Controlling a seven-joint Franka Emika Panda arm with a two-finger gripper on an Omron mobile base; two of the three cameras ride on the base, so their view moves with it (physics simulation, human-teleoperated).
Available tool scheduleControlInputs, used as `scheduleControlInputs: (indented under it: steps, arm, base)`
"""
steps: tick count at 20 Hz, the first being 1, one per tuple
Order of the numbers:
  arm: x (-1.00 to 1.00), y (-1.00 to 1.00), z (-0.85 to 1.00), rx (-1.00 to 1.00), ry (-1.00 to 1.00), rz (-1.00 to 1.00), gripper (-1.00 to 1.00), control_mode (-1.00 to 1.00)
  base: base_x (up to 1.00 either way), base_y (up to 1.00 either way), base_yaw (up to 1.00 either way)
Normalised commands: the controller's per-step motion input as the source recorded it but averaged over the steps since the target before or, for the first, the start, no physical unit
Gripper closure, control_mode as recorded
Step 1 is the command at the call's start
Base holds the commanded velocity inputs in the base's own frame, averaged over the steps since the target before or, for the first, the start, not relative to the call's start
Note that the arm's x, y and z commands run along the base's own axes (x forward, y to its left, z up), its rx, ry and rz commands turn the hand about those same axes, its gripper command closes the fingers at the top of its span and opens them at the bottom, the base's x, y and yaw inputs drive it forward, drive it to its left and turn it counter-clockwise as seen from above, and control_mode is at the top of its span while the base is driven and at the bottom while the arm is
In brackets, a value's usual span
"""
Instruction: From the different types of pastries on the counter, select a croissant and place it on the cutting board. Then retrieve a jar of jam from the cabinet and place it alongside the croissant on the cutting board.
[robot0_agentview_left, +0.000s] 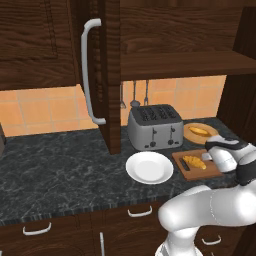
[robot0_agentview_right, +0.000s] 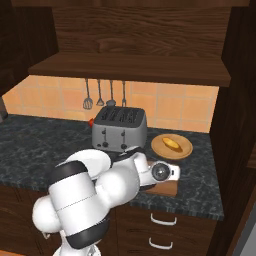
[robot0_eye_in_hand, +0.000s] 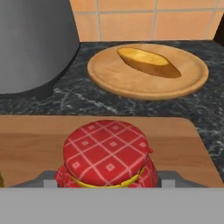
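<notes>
The white arm (robot0_agentview_left: 210, 210) rises from the base, bends forward and reaches low over the cutting board (robot0_agentview_left: 216, 170), its wrist level with the board at about 4 o'clock in the left base view. The hand (robot0_eye_in_hand: 107, 181) sits just above the board, and the jar of jam (robot0_eye_in_hand: 106, 153), with its red checked lid, lies between the finger tips; whether they pinch it or stand spread around it I cannot tell.

The surface (robot0_agentview_left: 55, 170) is black stone with grey marbling, backed by orange tiles. Above it hangs the cabinet (robot0_agentview_left: 35, 40), its door (robot0_agentview_left: 111, 75) swung open, with a long curved grey handle (robot0_agentview_left: 89, 70).

A grey toaster (robot0_agentview_left: 155, 127) stands at the back of the surface. A round white plate (robot0_agentview_left: 149, 167) lies at its 6 o'clock, just off the board's left edge. The croissant (robot0_agentview_left: 194, 162) rests on the board. At 12 o'clock from the board, a round wooden plate (robot0_eye_in_hand: 148, 81) carries an oval golden bun (robot0_eye_in_hand: 148, 62).
</notes>
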Motion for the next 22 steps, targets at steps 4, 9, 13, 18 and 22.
scheduleControlInputs:
  steps: [4, 9, 13, 18, 22]
  arm:
    - [0.04, -0.01, -0.07, 0.0, 0.0, 0.0, -1.0, -1.0]
    - [-0.04, 0.0, 0.0, 0.0, 0.0, 0.0, -1.0, -1.0]
    - [-0.03, 0.0, 0.08, 0.0, 0.0, 0.0, -1.0, -1.0]
    - [-0.06, 0.0, 0.38, 0.0, -0.01, 0.0, -1.0, -1.0]
    - [-0.18, 0.0, 0.69, 0.0, -0.08, 0.0, -1.0, -1.0]
  base:
    - [0.0, 0.0, 0.0]
    - [0.0, 0.0, 0.0]
    - [0.0, 0.0, 0.0]
    - [0.0, 0.0, 0.0]
    - [0.0, 0.0, 0.0]
